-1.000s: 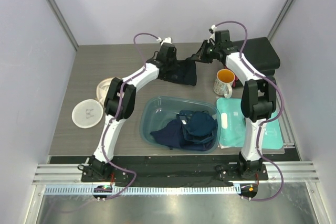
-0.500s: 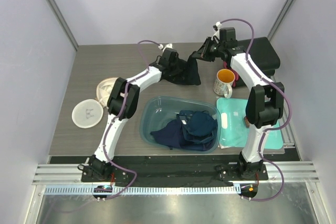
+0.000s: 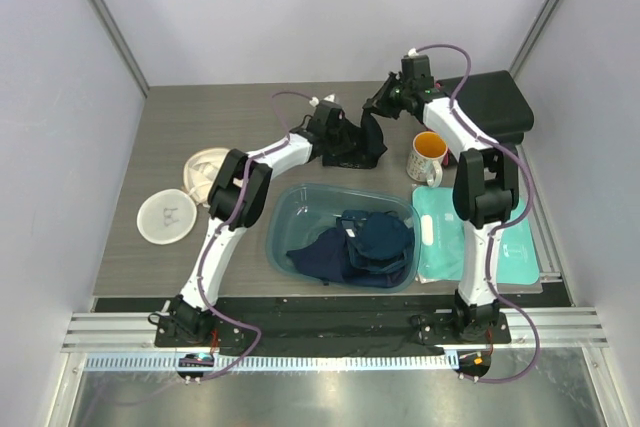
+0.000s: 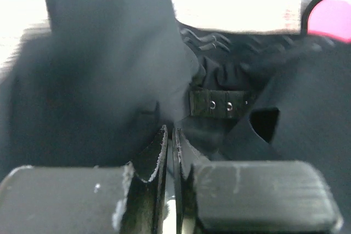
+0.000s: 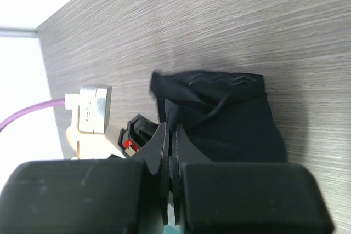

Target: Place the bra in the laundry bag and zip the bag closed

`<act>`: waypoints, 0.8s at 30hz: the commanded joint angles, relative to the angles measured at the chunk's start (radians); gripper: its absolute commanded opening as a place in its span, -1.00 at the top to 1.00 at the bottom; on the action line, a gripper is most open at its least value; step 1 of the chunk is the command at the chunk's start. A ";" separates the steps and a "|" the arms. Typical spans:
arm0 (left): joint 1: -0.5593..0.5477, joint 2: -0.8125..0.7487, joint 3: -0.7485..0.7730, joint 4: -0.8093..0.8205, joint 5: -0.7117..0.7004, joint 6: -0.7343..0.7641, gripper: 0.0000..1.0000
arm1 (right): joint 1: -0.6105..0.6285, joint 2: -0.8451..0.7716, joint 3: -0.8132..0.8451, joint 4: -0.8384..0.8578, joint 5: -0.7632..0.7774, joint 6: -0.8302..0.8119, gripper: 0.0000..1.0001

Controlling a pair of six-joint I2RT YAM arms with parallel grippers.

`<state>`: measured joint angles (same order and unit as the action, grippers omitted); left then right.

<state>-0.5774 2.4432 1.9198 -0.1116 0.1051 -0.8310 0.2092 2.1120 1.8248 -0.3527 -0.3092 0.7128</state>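
Note:
The black bra [image 3: 364,141] hangs bunched between my two grippers at the back of the table. My left gripper [image 3: 342,133] is shut on its middle. In the left wrist view the jaws [image 4: 170,133] pinch dark fabric, and the hook-and-eye band [image 4: 218,104] shows just beyond them. My right gripper [image 3: 384,107] is shut on a fold at the bra's top right; in the right wrist view its jaws [image 5: 170,129] clamp that fold and the bra [image 5: 236,121] hangs over the wood. The cream-white laundry bag lies far left as two discs, one with a dark emblem [image 3: 168,217], the other [image 3: 204,165] behind it.
A teal basin [image 3: 280,209] holding navy-blue clothes [image 3: 365,242] sits at front centre. An orange-and-white mug [image 3: 428,155] stands right of the bra, a flat teal pouch [image 3: 470,237] lies at front right, and a black box [image 3: 497,107] is at back right.
Both grippers have come closer together. The left one moved right and a little forward, so the bra went from spread wide to a narrower bunch nearer the mug.

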 commanded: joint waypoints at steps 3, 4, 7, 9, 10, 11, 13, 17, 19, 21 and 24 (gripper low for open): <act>0.014 -0.087 -0.014 0.010 0.087 -0.020 0.80 | 0.042 0.008 0.083 0.017 0.174 0.060 0.97; 0.025 -0.099 -0.028 0.012 0.084 -0.022 0.78 | 0.050 0.017 0.096 -0.003 0.182 0.050 0.97; 0.059 -0.176 -0.090 0.020 0.097 -0.013 0.42 | 0.053 0.040 0.136 -0.034 0.183 0.021 0.98; 0.079 -0.237 -0.139 0.036 0.125 -0.002 0.09 | 0.053 0.042 0.136 -0.034 0.190 0.005 0.98; 0.097 -0.254 -0.149 0.035 0.134 0.007 0.01 | 0.053 0.046 0.139 -0.035 0.193 -0.001 0.97; 0.108 -0.269 -0.159 0.030 0.159 0.016 -0.11 | 0.053 0.051 0.140 -0.037 0.190 -0.019 0.98; 0.143 -0.306 -0.173 -0.002 0.176 0.045 -0.21 | 0.053 0.055 0.154 -0.043 0.183 -0.036 0.98; 0.218 -0.320 -0.185 -0.040 0.243 0.075 -0.35 | 0.052 0.069 0.171 -0.052 0.162 -0.075 0.98; 0.252 -0.284 -0.168 -0.052 0.317 0.087 -0.35 | 0.053 0.075 0.179 -0.060 0.157 -0.082 0.98; 0.255 -0.262 -0.154 -0.060 0.356 0.108 -0.32 | 0.053 0.083 0.182 -0.061 0.156 -0.085 0.98; 0.241 -0.231 -0.168 -0.030 0.409 0.093 -0.28 | 0.053 0.085 0.183 -0.063 0.162 -0.084 0.98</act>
<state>-0.3035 2.1685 1.7485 -0.1318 0.3828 -0.7605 0.2623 2.1952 1.9602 -0.4160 -0.1513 0.6552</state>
